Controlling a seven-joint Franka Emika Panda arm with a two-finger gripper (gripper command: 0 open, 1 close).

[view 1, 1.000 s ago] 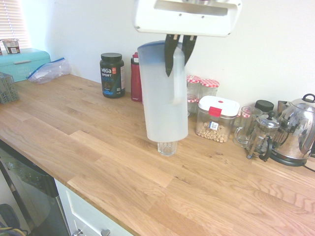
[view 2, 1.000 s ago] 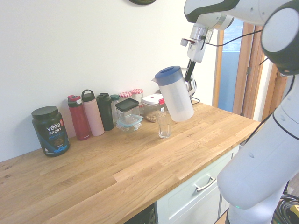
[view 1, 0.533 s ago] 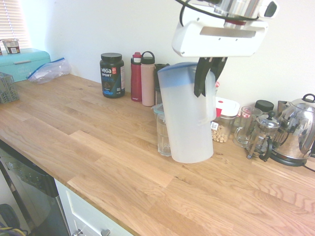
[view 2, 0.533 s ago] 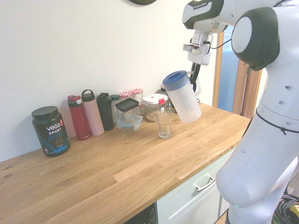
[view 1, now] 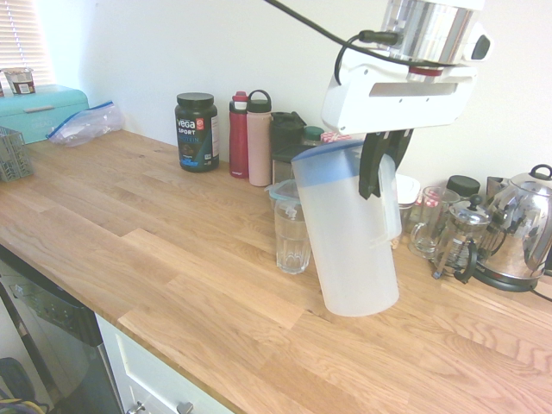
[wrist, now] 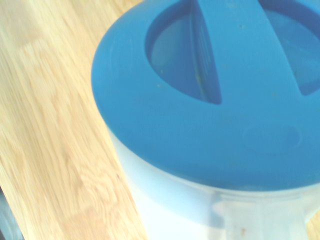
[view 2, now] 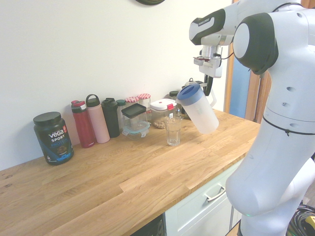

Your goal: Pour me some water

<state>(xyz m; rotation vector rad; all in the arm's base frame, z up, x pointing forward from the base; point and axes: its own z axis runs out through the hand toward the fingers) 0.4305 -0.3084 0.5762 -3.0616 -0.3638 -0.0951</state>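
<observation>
From where I stand, the jaws of the gripper point(view 1: 380, 164) are pinched on the handle point(view 2: 212, 100) of the pitcher point(view 1: 352, 237), which hangs from them, its blue lid point(wrist: 200, 145) nearly level with the fingertips and its body reaching down below. It leans, the top tipped toward the drinking glass point(view 1: 292, 241), though not far enough, I'd judge, to pour. That glass stands upright on the wooden counter point(view 2: 113, 182), lower than the jaws and just to the side toward which the lid tips. I can see no water in it (nor can I tell how full the pitcher is, the plastic being so cloudy).

Beyond the jaws, toward the wall, stand the cereal container point(view 2: 163, 112) and the steel kettle point(view 1: 515, 228), neither of any use for this pour.

My reading is that this is the lining-up step, before the pour. Next, the spout wants bringing over the glass's mouth, then a slow, steeper tilt; too low a swing could knock the glass over.
</observation>
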